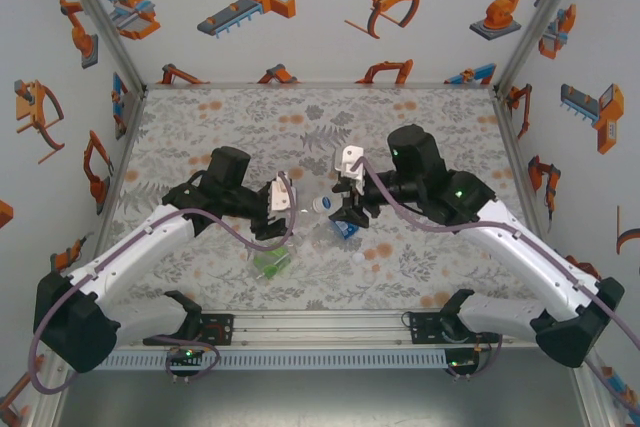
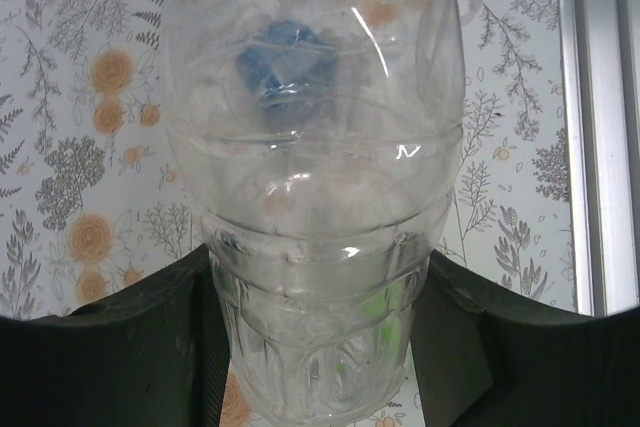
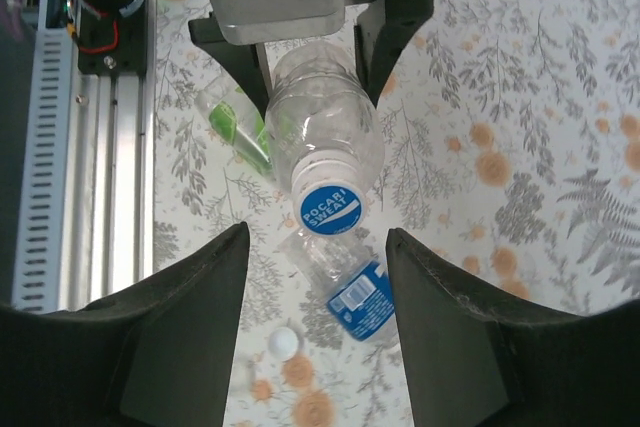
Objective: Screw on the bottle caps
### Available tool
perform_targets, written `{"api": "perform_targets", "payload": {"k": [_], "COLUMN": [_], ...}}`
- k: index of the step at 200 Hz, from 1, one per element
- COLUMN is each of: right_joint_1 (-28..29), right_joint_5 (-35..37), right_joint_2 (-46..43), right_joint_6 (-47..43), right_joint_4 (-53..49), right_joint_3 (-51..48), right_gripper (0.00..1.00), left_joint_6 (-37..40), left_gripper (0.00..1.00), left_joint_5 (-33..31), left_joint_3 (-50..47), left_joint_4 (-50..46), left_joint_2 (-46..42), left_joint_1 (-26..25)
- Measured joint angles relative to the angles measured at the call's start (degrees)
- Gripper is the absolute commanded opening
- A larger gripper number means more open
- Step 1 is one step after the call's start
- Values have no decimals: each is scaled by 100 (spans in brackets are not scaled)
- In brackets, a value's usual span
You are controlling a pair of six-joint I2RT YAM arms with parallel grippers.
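Status: the task is part done at best.

1. Your left claw is closed on the lower body of the plain clear bottle and holds it off the surface, with the neck pointing at your right claw.
2. A blue Pocari Sweat cap sits on that bottle's neck. You cannot tell from these views whether it is threaded fully home.
3. Your right claw is part open and holds nothing. Its fingers are short of the capped neck, above it and not touching.
4. The green-label bottle lies on its side on the surface, just beside the left claw and partly hidden by it. Its neck cannot be read.
5. The blue-label bottle lies on its side below the held bottle. Its mouth is masked by the blue cap in front of it.
6. One loose white cap rests on the surface near the blue-label bottle.

Assessment: one bottle carries a cap and needs a tightness check. The two lying bottles are most likely the work outstanding, and the loose cap confirms at least one.
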Motion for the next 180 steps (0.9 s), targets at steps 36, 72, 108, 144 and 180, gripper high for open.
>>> {"api": "perform_targets", "payload": {"k": [36, 72, 108, 144, 180], "right_joint_1": [0, 0, 0, 0, -4], "right_joint_5": [-208, -435, -507, -546, -264], "right_joint_2": [74, 177, 234, 234, 201], "right_joint_6": [-457, -584, -627, -509, 841], "right_joint_4": [116, 173, 173, 262, 726], "right_joint_3": [-52, -52, -55, -101, -409], "right_gripper": [52, 48, 40, 17, 0], "left_joint_6": [24, 37, 37, 35, 24], "left_gripper": [0, 0, 0, 0, 0], "left_joint_5": [168, 269, 289, 282, 92], "left_joint_3": [0, 0, 0, 0, 0], "left_joint_4": [-9, -39, -85, -138, -293], "left_joint_2": [0, 0, 0, 0, 2], "left_joint_1": [0, -11, -28, -33, -31]}}
